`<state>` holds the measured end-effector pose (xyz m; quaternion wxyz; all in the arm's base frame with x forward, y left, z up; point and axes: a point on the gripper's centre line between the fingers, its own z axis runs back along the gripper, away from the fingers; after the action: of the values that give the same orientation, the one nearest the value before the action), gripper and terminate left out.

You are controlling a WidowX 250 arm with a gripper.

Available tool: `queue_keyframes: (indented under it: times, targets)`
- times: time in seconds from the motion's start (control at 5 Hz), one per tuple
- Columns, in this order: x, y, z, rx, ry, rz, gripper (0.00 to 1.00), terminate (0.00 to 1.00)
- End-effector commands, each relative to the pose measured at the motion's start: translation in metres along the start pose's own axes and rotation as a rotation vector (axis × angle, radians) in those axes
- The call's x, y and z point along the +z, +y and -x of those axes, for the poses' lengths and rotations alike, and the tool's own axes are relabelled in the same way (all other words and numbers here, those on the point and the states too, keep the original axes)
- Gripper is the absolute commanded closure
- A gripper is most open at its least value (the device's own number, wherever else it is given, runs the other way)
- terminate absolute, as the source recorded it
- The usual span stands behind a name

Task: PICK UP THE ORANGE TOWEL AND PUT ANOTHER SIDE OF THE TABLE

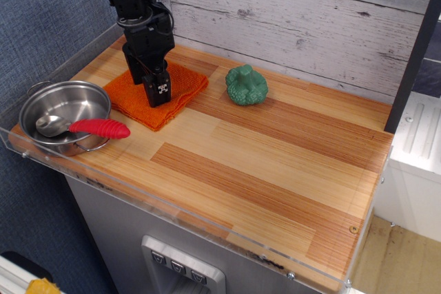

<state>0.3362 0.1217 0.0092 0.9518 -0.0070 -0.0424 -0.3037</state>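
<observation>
The orange towel (185, 89) lies flat at the back left of the wooden table (275, 163). My black gripper (158, 97) stands upright on the middle of the towel with its tips pressed into the cloth. The fingers stand wide apart and are not pinched on the fabric. The towel still lies on the table, and part of it is hidden behind the gripper.
A steel pot (34, 98) holding a red-handled spoon (100, 128) sits at the left front corner, just left of the towel. A green toy vegetable (246, 85) sits right of the towel. A white plank wall runs along the back. A clear acrylic rim edges the table.
</observation>
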Motion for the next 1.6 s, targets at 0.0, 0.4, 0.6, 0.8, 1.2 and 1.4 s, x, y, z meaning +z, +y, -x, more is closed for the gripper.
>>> queue_keyframes:
  times: [0.0,0.4,0.6,0.8,1.2,1.4]
  targets:
    - [0.006,-0.015,-0.008,-0.049,0.005,-0.004,0.0,0.0]
    - [0.004,-0.03,-0.005,-0.063,0.038,0.026,0.0,0.0]
    - [0.002,-0.04,0.003,-0.049,0.058,0.034,0.0,0.0]
    - [-0.001,-0.054,0.0,-0.055,0.062,0.04,0.0,0.0]
    - [-0.003,-0.089,-0.013,-0.064,0.039,0.035,0.0,0.0]
    - [-0.004,-0.106,-0.02,-0.083,0.03,0.041,0.0,0.0]
